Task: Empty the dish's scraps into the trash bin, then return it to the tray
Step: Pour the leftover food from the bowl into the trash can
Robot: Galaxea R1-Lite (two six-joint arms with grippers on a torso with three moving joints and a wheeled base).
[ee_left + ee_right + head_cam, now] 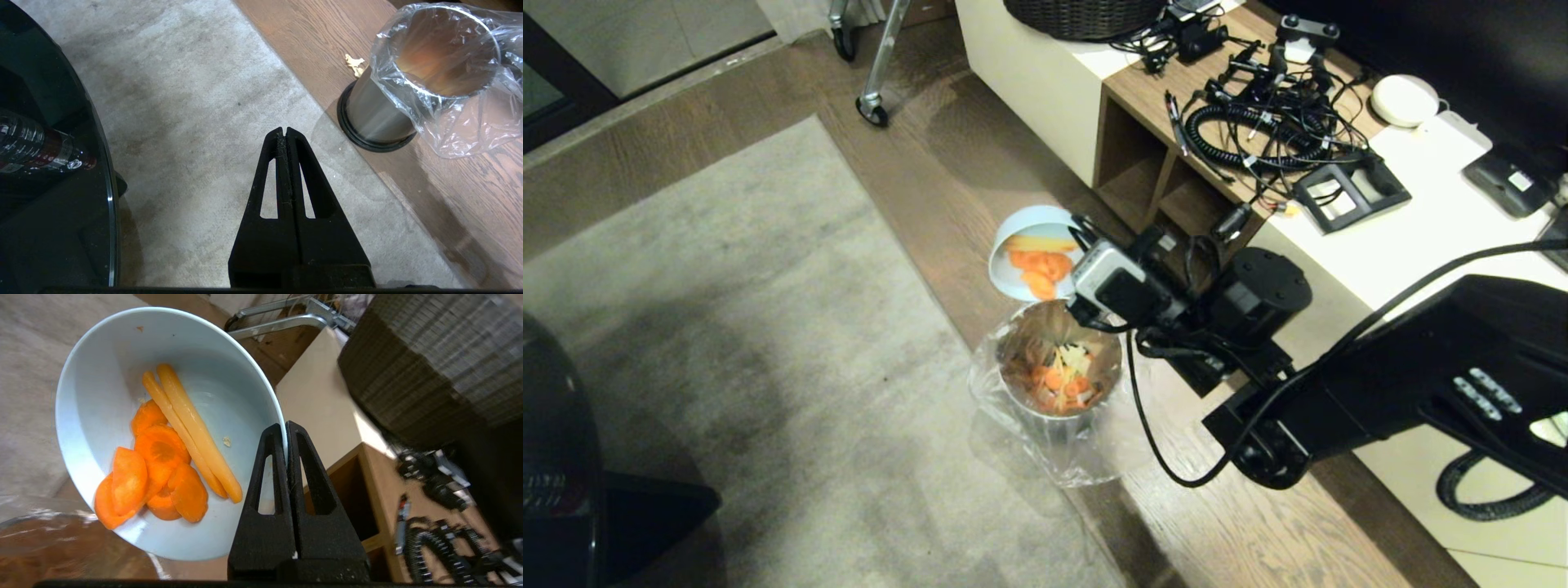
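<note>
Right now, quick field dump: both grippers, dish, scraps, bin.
right gripper: shut on the dish rim, beside the bin
dish: tilted steeply over the trash bin
scraps: orange slices and sticks, in the dish's low side
trash bin: on the floor, bag-lined, holding food waste
left gripper: shut, empty, over the carpet
tray: not in view

A home-like living room: grey carpet (727, 327) over wood plank floor (980, 163), a low cream sideboard (1421, 237) strewn with cables (1274, 122), woven basket (1086, 16).
</note>
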